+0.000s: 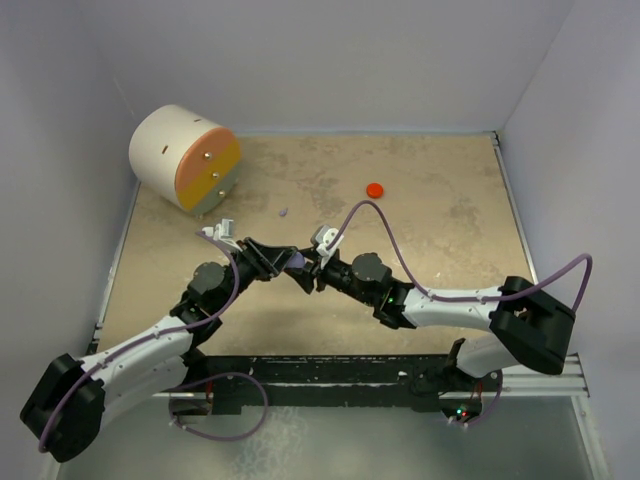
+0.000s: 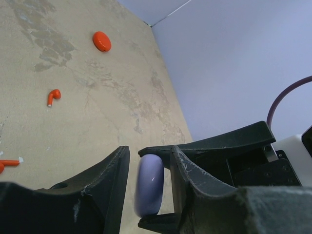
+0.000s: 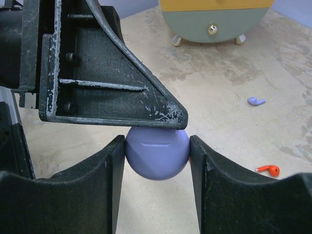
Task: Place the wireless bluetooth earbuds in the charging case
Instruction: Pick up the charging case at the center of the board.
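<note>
The right claw [image 3: 157, 146] clamps the smooth round lavender plastic case [image 3: 157, 162] by its sides, probably light and slippery; the left claw [image 2: 148, 157] surrounds its rim, grip uncertain.

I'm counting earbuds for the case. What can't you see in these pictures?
- Left wrist view: a tiny red plastic earbud, cut off by the left edge.
- Right wrist view: the round lavender plastic case, its top hidden under a finger of the left gripper.
- Same view: round yellow-and-grey cabinet, top cut off.
</note>
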Robot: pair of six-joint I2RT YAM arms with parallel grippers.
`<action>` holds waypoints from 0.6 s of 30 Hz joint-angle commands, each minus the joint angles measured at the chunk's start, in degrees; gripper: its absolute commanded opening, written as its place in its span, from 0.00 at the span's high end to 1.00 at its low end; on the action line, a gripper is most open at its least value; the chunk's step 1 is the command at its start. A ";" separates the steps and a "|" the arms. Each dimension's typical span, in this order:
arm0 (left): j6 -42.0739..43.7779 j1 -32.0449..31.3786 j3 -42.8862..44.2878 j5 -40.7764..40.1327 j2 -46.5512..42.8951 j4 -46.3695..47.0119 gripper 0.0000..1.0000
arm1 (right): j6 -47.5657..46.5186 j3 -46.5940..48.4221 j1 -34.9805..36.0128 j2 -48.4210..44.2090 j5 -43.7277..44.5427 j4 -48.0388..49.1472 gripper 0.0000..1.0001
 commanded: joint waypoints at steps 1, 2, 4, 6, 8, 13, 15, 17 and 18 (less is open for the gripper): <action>1.33 0.32 -0.21 1.20 0.17 3.08 0.62 | -1.14 2.66 0.24 0.31 -0.27 2.32 1.00; 1.37 0.32 -0.18 1.23 0.18 3.04 0.62 | -1.07 2.71 0.24 0.37 -0.34 2.34 1.00; 1.54 0.34 -0.25 1.24 0.08 2.84 0.62 | -1.10 2.83 0.23 0.54 -0.41 2.27 1.00; 1.72 0.30 -0.33 1.23 -0.05 2.60 0.62 | -1.11 2.93 0.23 0.72 -0.37 2.25 1.00; 1.88 0.30 -0.22 1.24 -0.17 2.40 0.62 | -1.13 3.09 0.24 0.89 -0.32 2.25 1.00; 2.08 0.30 -0.26 1.21 -0.02 2.20 0.63 | -1.10 3.32 0.16 1.11 -0.19 2.28 1.00; 2.08 0.30 -0.37 1.24 -0.01 2.14 0.64 | -1.13 3.37 0.24 1.18 -0.19 2.22 1.00; 2.17 0.33 -0.36 1.24 0.03 2.08 0.65 | -1.10 3.45 0.23 1.19 -0.10 2.25 1.00; 2.24 0.31 -0.35 1.24 0.05 2.03 0.66 | -1.06 3.42 0.22 1.25 -0.06 2.25 1.00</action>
